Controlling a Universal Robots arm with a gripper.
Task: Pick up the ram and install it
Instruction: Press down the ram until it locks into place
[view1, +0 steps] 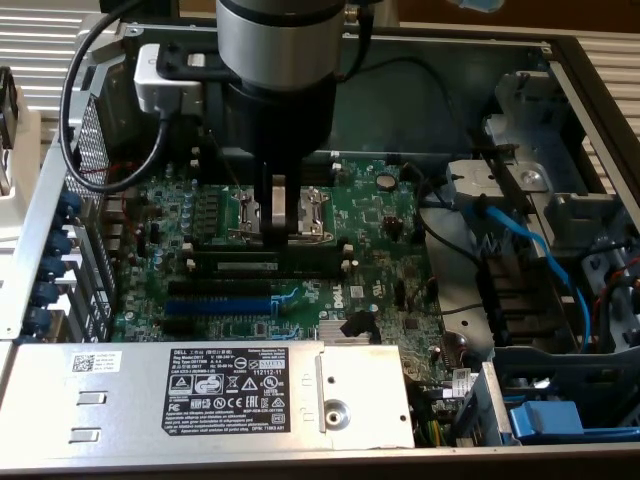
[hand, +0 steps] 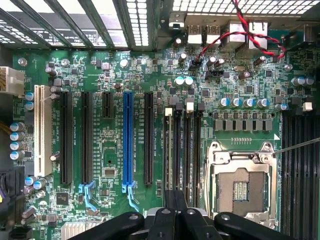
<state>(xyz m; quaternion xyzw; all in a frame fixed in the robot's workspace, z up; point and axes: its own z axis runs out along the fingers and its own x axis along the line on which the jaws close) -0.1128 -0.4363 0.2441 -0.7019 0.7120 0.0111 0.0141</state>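
Observation:
The ram (view1: 262, 260) is a long dark-green stick with a white label. It stands on edge in the black memory slot nearest the blue expansion slot (view1: 215, 302). In the wrist view the ram (hand: 167, 150) shows as a thin grey edge in the outermost of several parallel slots. My gripper (view1: 278, 232) hangs straight down over the slots, just behind the middle of the stick, shut with nothing between its fingers. In the wrist view the gripper (hand: 175, 200) has its tips pressed together over the slots' near end. Whether it touches the ram I cannot tell.
The open CPU socket (hand: 242, 185) lies right beside the memory slots. A metal cover with a black label (view1: 225, 390) spans the case's front. Blue cables (view1: 540, 250) and drive bays sit at the exterior view's right. Red and black wires (hand: 240, 35) cross near the rear ports.

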